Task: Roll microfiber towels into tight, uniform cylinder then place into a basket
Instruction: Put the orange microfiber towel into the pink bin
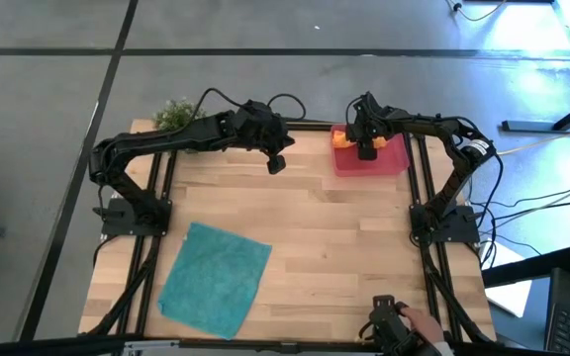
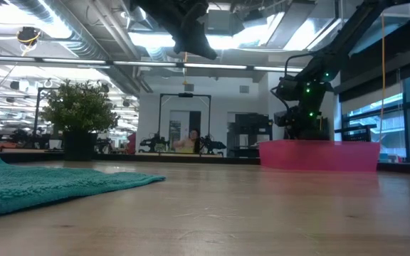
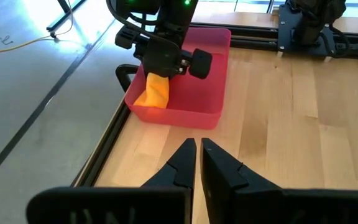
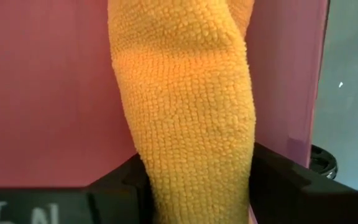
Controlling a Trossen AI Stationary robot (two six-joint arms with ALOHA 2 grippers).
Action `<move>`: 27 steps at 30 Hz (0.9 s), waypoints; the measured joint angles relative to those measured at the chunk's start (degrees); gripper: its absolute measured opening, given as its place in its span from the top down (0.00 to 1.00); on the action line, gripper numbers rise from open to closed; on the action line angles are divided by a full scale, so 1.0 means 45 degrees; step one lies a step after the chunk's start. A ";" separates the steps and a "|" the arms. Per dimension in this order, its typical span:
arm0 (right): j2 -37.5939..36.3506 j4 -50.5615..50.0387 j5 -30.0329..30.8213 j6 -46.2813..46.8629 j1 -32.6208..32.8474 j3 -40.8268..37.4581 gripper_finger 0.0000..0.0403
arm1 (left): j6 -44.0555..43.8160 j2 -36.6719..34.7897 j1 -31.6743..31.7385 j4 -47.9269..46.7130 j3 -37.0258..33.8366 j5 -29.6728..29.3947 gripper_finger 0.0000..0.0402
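Right wrist view: right hand (image 4: 191,186) pinching the rolled orange towel (image 4: 188,112) low inside the basket (image 4: 48,87). Left hand (image 3: 197,163) pressed together, hanging over the tabletop (image 1: 325,227) nearby. Teal towel (image 1: 216,277) flat and unrolled, well apart. Risks, judged: roll springing loose on release, snagging on a finger, or tipping against the basket wall if dropped askew.

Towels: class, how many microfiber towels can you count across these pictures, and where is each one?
2. The orange towel, rolled, is in the pink basket, gripped by the right hand. The teal towel lies flat on the table's near-left part. None appears hidden.
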 joint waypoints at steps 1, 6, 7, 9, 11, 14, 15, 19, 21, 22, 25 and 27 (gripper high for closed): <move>0.0000 0.0008 -0.0010 -0.0002 0.0000 0.0000 0.53 | 0.0000 0.0000 -0.0004 0.0000 0.0000 0.0000 0.97; 0.0000 -0.0128 -0.0295 -0.0006 0.0000 0.0000 0.53 | -0.0002 -0.0005 -0.0004 0.0003 -0.0003 0.0000 0.97; 0.0000 -0.0128 -0.0406 -0.0007 0.0000 0.0000 0.53 | 0.0000 -0.0005 -0.0004 0.0003 -0.0002 0.0005 0.97; 0.0000 -0.0131 -0.0640 -0.0009 0.0000 0.0000 0.53 | 0.0000 -0.0005 -0.0004 0.0000 -0.0005 0.0000 0.97; 0.0000 -0.0133 -0.0855 -0.0042 0.0000 0.0000 0.53 | -0.0001 -0.0005 -0.0004 0.0005 -0.0005 0.0000 0.97; 0.0000 -0.0134 -0.0901 -0.0051 0.0000 0.0000 0.53 | 0.0002 -0.0005 -0.0004 0.0003 -0.0005 0.0000 0.97; 0.0000 -0.0133 -0.0905 -0.0051 -0.0005 0.0000 0.53 | 0.0000 -0.0005 -0.0004 0.0000 -0.0005 0.0000 0.97; 0.0000 -0.0253 -0.0921 -0.0026 -0.0045 0.0000 0.52 | 0.0005 -0.0005 -0.0004 0.0005 -0.0005 0.0000 0.97; 0.0000 -0.0316 -0.0921 -0.0027 -0.0072 0.0000 0.48 | 0.0000 -0.0005 -0.0004 0.0002 -0.0005 0.0000 0.97; 0.0000 -0.0335 -0.0926 -0.0031 -0.0091 0.0000 0.45 | 0.0004 -0.0005 -0.0004 0.0004 -0.0005 0.0000 0.97; 0.0000 -0.0297 -0.0887 -0.0046 -0.0117 0.0000 0.34 | 0.0000 -0.0010 -0.0004 0.0002 -0.0005 0.0000 0.97; 0.0000 -0.0279 -0.0856 -0.0051 -0.0117 0.0000 0.26 | 0.0005 -0.0010 -0.0004 0.0005 -0.0005 0.0000 0.97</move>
